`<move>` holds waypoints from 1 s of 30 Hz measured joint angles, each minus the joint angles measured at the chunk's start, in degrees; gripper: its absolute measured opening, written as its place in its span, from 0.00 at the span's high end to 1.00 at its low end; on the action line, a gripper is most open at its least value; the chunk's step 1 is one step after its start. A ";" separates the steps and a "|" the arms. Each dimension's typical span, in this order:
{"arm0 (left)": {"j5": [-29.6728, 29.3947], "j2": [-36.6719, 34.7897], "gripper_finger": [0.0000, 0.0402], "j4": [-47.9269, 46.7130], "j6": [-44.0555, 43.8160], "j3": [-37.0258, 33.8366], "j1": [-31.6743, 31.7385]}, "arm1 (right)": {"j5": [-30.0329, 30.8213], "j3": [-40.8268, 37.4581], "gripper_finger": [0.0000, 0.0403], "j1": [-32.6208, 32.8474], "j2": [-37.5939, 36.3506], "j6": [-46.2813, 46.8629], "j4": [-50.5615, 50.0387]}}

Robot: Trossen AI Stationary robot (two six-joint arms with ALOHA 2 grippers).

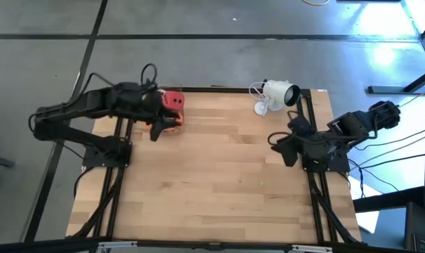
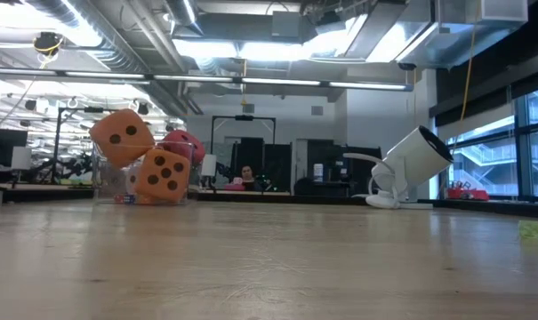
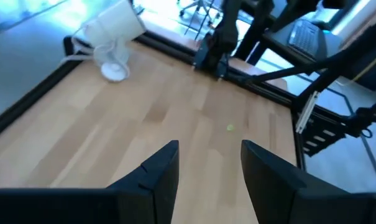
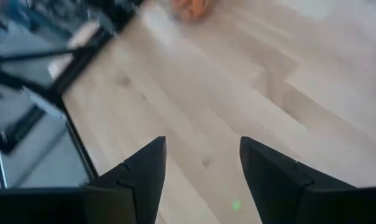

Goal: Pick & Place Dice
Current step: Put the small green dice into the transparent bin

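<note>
Near the table's far left corner, a red die [image 1: 174, 100] sits beside an orange die [image 1: 173, 124]. The low view shows two orange dice. One [image 2: 162, 175] rests in a clear container on the table. The other [image 2: 122, 136] is tilted above it, with the red die [image 2: 183, 142] behind; I cannot tell what the tilted die rests on. My left gripper [image 1: 161, 117] hovers over this cluster, open [image 3: 209, 155], with nothing between its fingers. My right gripper [image 1: 278, 145] is raised at the table's right side, open [image 4: 203, 149] and empty. An orange die [image 4: 191, 7] shows far ahead of it.
A white camera on a stand [image 1: 278, 93] [image 2: 409, 164] sits at the table's far edge, right of centre. A tiny green speck [image 2: 530, 231] [image 3: 230, 127] lies on the wood toward the right. Bare wooden tabletop [image 1: 219, 176] spans the middle and near side.
</note>
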 joint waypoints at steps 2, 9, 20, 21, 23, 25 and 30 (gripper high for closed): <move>-3.10 -2.51 0.59 0.14 -2.13 -2.81 -2.13 | -2.07 0.00 0.49 -0.41 1.04 -0.12 -1.81; -9.98 -12.85 0.59 14.25 -5.80 -15.41 -8.61 | -5.68 0.00 0.46 -1.69 6.15 1.35 -10.24; -10.51 -17.91 0.59 19.27 -9.28 -24.45 -13.88 | -7.93 -0.02 0.41 -2.07 17.02 0.91 -14.89; -10.52 -17.89 0.59 19.25 -9.27 -24.60 -14.22 | -9.06 -0.07 0.40 -2.04 18.04 0.92 -15.31; -10.58 -17.87 0.59 19.18 -8.93 -24.73 -14.66 | -11.24 -0.98 0.40 -2.01 19.69 0.95 -14.97; -10.62 -17.93 0.59 19.27 -8.34 -24.68 -14.94 | -13.46 -2.71 0.39 -1.99 21.23 1.02 -13.63; -10.66 -17.95 0.59 19.27 -7.72 -24.68 -15.01 | -19.58 -9.93 0.39 -1.61 22.73 1.24 -5.39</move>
